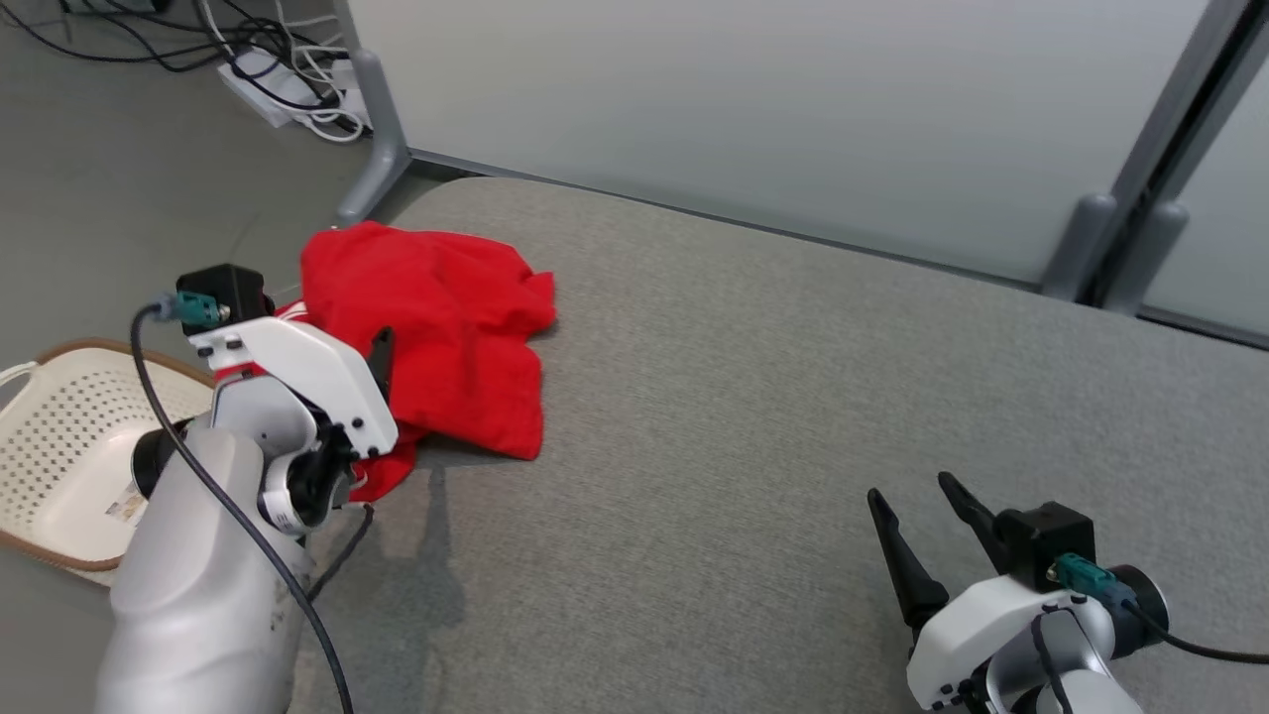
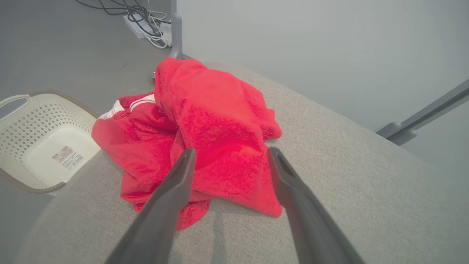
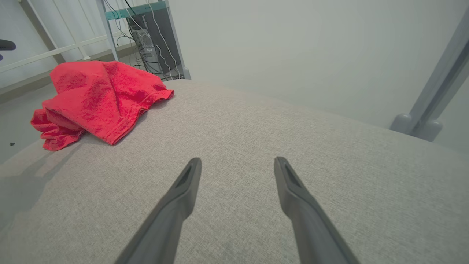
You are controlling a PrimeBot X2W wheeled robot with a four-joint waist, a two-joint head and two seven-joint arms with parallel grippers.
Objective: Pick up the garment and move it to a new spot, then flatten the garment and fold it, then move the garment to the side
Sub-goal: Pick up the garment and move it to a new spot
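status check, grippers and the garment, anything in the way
Left gripper open at the red garment, no grip yet. Right gripper open over bare cushion, well apart. Garment crumpled at cushion's left edge. Basket on floor beside, not blocking.

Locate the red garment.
Head view: the red garment lies crumpled on the grey cushion at its left edge, near the white basket, before the left gripper.

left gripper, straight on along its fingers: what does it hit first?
Probably the red garment: the open left gripper points straight at the crumpled heap. How close it is remains unclear.
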